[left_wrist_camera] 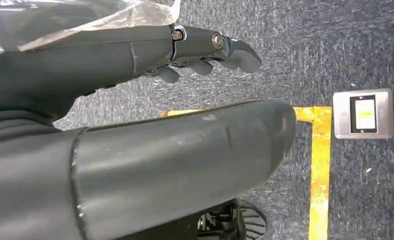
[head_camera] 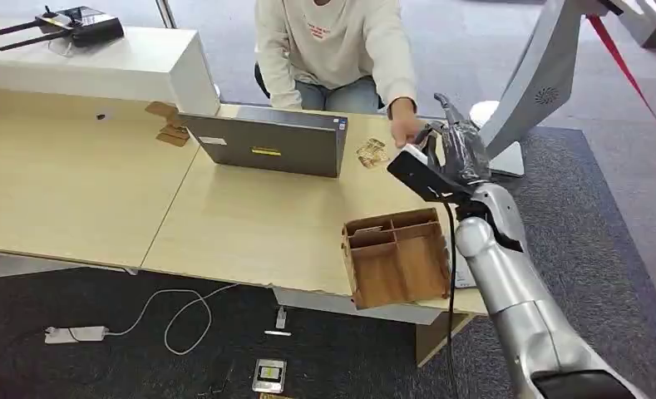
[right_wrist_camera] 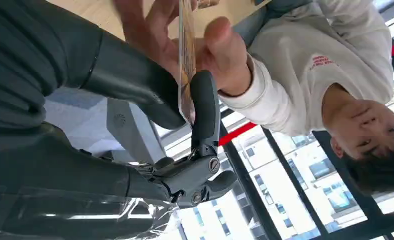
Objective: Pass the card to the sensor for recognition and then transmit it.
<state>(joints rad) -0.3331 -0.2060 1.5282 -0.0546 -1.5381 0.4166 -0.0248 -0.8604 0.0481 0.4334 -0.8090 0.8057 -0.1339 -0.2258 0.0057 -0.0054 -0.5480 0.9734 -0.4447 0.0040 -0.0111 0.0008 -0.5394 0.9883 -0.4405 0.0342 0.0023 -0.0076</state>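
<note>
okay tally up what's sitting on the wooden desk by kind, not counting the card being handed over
Laptop: 1
Wooden divided tray: 1
Small cardboard pieces: 1 cluster
Patterned card-like item beside the laptop: 1
Flat white-grey item right of the tray: 1
Small dark item at the left back: 1
Total: 6

Floor: dark grey-blue carpet (head_camera: pixel 607 208), with a yellow tape line (left_wrist_camera: pixel 320 170) and a square metal floor plate (left_wrist_camera: pixel 362 114) beside it. Light wooden table (head_camera: pixel 249 224) in two joined sections. White counter (head_camera: pixel 133 62) at the far left end of the table. A white power strip (head_camera: pixel 75 334) with a looped white cable lies on the carpet under the table edge. Red strap (head_camera: pixel 632 75) runs diagonally at far right. Large windows (right_wrist_camera: pixel 294 185) with dark frames show daylight and buildings outside.
</note>
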